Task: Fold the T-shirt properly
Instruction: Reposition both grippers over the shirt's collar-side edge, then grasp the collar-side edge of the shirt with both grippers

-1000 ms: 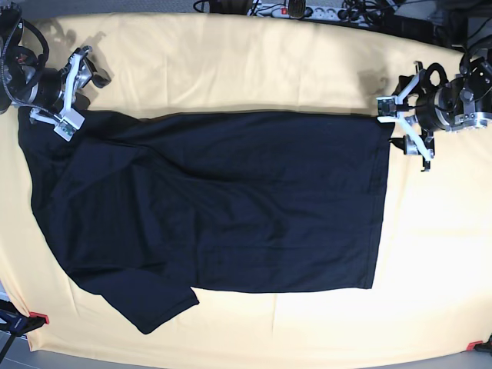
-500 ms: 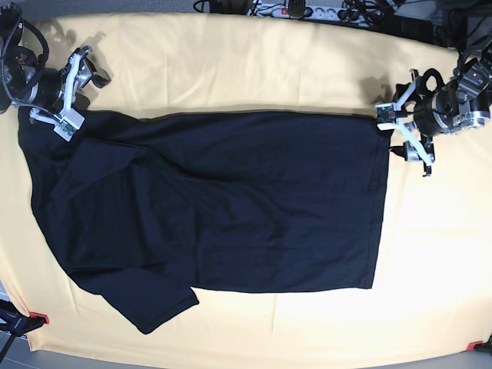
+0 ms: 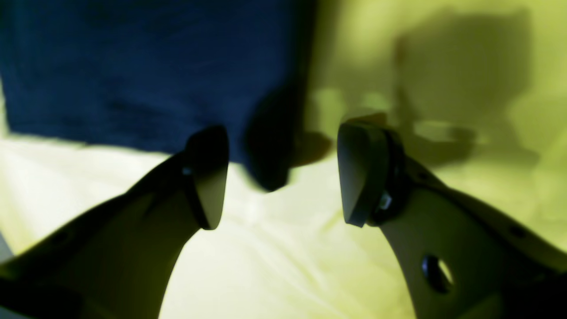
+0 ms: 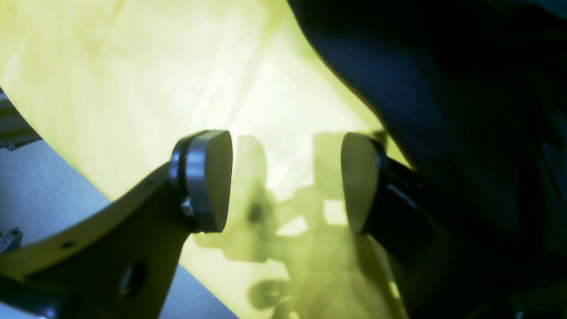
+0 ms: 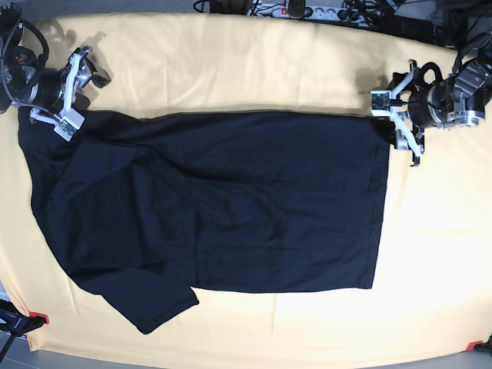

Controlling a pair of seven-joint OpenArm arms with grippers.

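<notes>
We have the large dark navy cloth T-shirt [image 5: 215, 207] flat on the yellow-covered worktop [image 5: 254, 69]; left gripper [image 5: 398, 121] and right gripper [image 5: 71, 94], both released, flank its far corners for lifting

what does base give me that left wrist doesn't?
Base only: the whole T-shirt spread flat, one sleeve sticking out at the bottom, the right gripper at its far corner, the metal rail behind. Left wrist only: a close look between the left gripper's open jaws, nothing held. Both: the T-shirt's corner on the yellow cloth.
</notes>
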